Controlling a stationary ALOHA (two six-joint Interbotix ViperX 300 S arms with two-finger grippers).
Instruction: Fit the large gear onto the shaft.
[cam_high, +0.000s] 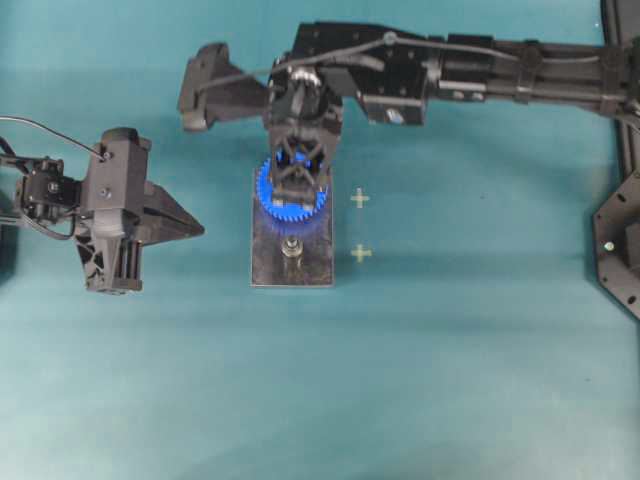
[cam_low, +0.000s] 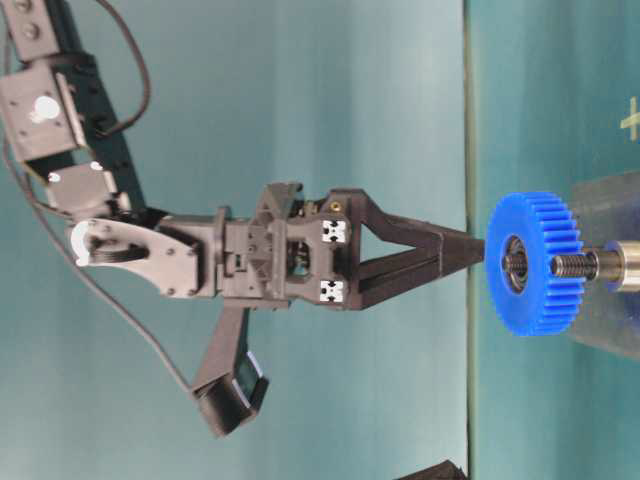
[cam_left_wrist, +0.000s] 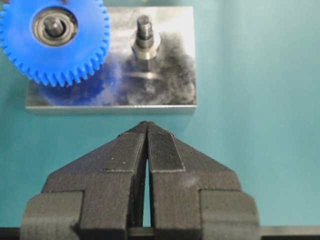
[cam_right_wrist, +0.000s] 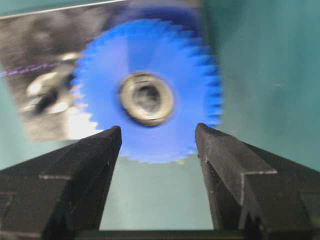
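Now the gear (cam_left_wrist: 54, 41) sits on one shaft (cam_left_wrist: 52, 26) of the plate (cam_left_wrist: 175, 95), the second peg (cam_left_wrist: 144, 37) bare beside it. The right gripper (cam_right_wrist: 157, 137) hangs above the gear, jaws spread and holding nothing. The left gripper (cam_left_wrist: 146, 131) rests near the plate, fingers pressed together.

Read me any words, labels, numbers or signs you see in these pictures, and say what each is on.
No readable words or numbers.
"+" twice: two pale cross marks on the teal table surface, right of the dark grey metal plate.
Small round blue sticker on the right black robot arm: too small to read.
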